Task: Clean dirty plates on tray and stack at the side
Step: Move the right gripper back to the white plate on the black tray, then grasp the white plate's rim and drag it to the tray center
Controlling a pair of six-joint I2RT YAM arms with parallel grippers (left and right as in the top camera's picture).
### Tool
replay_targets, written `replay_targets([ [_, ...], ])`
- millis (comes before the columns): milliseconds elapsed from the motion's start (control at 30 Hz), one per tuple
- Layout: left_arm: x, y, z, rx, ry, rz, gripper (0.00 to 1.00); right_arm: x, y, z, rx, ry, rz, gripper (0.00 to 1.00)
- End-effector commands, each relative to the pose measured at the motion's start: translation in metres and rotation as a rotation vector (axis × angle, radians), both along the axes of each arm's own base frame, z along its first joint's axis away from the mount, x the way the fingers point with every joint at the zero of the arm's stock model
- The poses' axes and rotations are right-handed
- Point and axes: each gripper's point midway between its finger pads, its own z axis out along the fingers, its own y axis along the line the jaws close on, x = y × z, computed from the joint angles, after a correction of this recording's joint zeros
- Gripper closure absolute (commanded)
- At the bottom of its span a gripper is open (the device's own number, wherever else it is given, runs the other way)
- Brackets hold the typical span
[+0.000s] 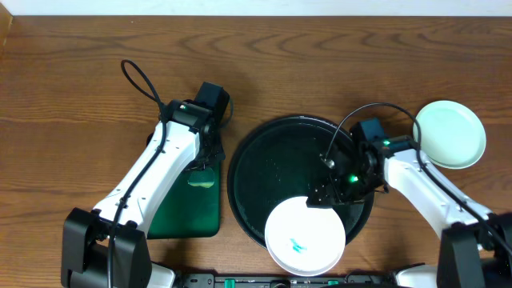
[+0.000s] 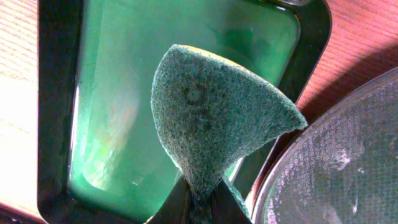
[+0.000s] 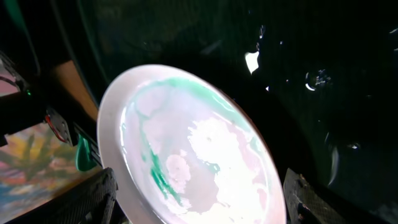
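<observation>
A white plate point(image 1: 305, 238) with a teal scribble lies over the front rim of the black tray point(image 1: 264, 160), partly overhanging it. My right gripper point(image 1: 324, 193) is at that plate's far edge. In the right wrist view the plate point(image 3: 199, 143) looks smeared and wet, and my right gripper point(image 3: 196, 202) is open, with one finger on each side of the plate. I cannot tell whether the fingers touch it. A clean pale-mint plate point(image 1: 450, 134) lies on the table at the right. My left gripper point(image 2: 199, 208) is shut on a green sponge point(image 2: 217, 118) above the green tray point(image 2: 112, 99).
The dark green rectangular tray point(image 1: 180, 216) lies left of the black tray, under my left arm. The black tray's wet floor point(image 2: 348, 168) shows at the right of the left wrist view. A black cable loops over the table at the back left point(image 1: 140, 80).
</observation>
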Motion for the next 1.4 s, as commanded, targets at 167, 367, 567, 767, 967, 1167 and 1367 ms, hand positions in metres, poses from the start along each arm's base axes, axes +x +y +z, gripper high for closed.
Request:
replay_targets([
  [167,-0.002,0.003,-0.003,0.009,0.017,-0.013,0.93,-0.015,0.008,-0.019,0.009,0.053,0.037,0.16],
  [367,-0.002,0.003,-0.003,0.009,0.017,-0.013,0.93,-0.021,0.006,-0.027,0.007,0.060,0.030,0.21],
  [567,-0.002,0.003,-0.003,0.009,0.017,-0.013,0.92,-0.025,0.005,-0.030,0.003,0.072,0.029,0.57],
  [767,-0.003,0.003,-0.003,0.009,0.018,-0.013,0.93,-0.039,0.001,-0.043,-0.012,0.108,0.004,0.47],
  [967,-0.003,0.003,-0.003,0.009,0.018,-0.013,0.93,-0.042,0.008,-0.040,0.038,0.141,-0.030,0.52],
  [1167,-0.004,0.003,-0.003,0.012,0.025,-0.013,0.93,-0.041,0.009,-0.040,0.015,0.205,-0.125,0.50],
  [1367,-0.004,0.003,-0.003,0.012,0.025,-0.013,0.93,-0.035,0.011,-0.041,-0.014,0.267,-0.245,0.70],
])
